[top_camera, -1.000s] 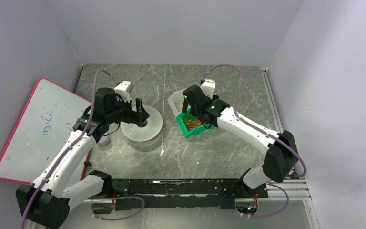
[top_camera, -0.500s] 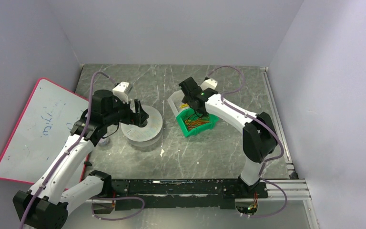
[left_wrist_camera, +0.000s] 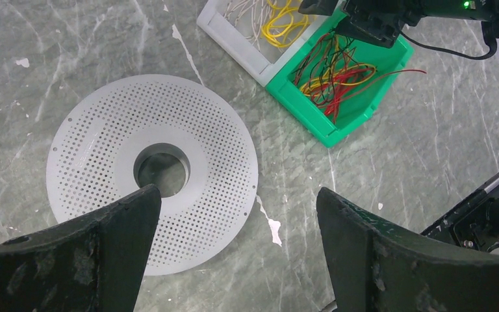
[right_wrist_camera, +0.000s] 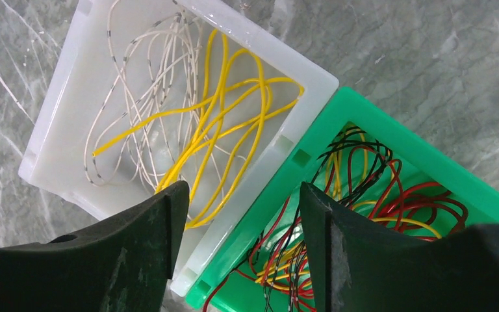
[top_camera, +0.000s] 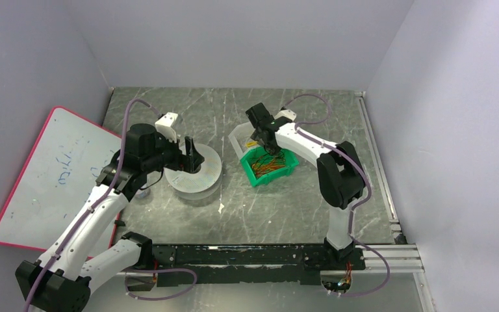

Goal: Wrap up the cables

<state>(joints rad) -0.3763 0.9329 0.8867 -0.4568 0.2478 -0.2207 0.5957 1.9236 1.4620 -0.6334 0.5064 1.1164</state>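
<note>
A green bin point(top_camera: 271, 165) holds a tangle of red, black and yellow cables point(right_wrist_camera: 370, 195). Against its far-left side stands a white bin point(right_wrist_camera: 58, 143) with yellow and white cables point(right_wrist_camera: 221, 123). A grey perforated disc point(top_camera: 198, 174) with a centre hole lies left of the bins; it also shows in the left wrist view point(left_wrist_camera: 153, 172). My right gripper point(right_wrist_camera: 243, 250) is open and empty, hovering over the seam between the two bins. My left gripper point(left_wrist_camera: 237, 250) is open and empty above the disc's middle.
A pink-framed whiteboard point(top_camera: 52, 175) leans at the left wall. A small white scrap point(left_wrist_camera: 271, 225) lies on the marbled table by the disc. A black rail point(top_camera: 247, 257) runs along the near edge.
My right gripper has moved down towards the seam between the two bins. My left gripper has shifted only slightly over the disc.
</note>
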